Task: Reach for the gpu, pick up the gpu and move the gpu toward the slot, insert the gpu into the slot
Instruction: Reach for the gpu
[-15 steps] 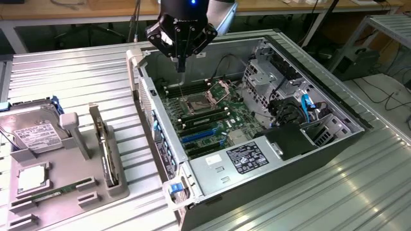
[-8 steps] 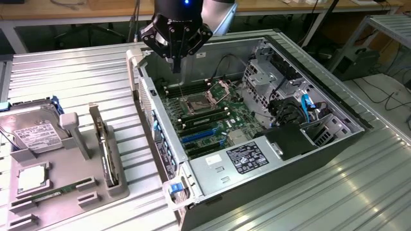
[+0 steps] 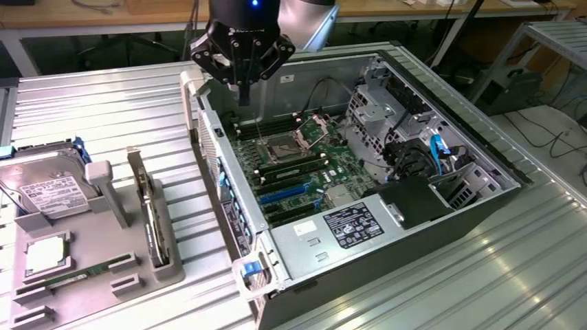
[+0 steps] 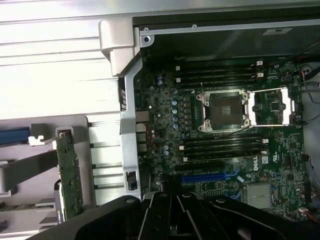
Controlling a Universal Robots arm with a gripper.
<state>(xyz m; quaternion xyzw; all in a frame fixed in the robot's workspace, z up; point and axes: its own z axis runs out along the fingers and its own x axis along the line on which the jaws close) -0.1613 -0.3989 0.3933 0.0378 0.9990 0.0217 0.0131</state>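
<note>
**A:** How do the jaws of the black metal pincer (image 3: pixel 244 96) stand?

**B:** Pressed together, the tips forming one narrow point. Nothing sits between them and they touch nothing.

**A:** Where does it hang?

**B:** Over the open grey metal computer case (image 3: pixel 477 158), just inside its wall on the exterior view's left. The green motherboard (image 3: pixel 303 165) lies beneath it.

**A:** And the gpu?

**B:** The gpu (image 3: pixel 154 227), a thin dark circuit card with a silvery bracket, stands on edge well apart from the pincer. It is outside the case, towards the exterior view's left, in a grey plastic holder (image 3: pixel 101 275). The wrist view shows its green face (image 4: pixel 70 182) upright in that holder.

**A:** What lies beyond it?

**B:** A boxy silver hard drive with a white label (image 3: pixel 51 192), farther from the pincer than the gpu.

**A:** The slot?

**B:** The slot (image 3: pixel 282 195), a long narrow blue plastic strip, lies bare on the board below the pincer. In the wrist view it (image 4: pixel 207 176) shows close beside the pincer's (image 4: pixel 175 215) dark fingers (image 4: pixel 160 212).
</note>
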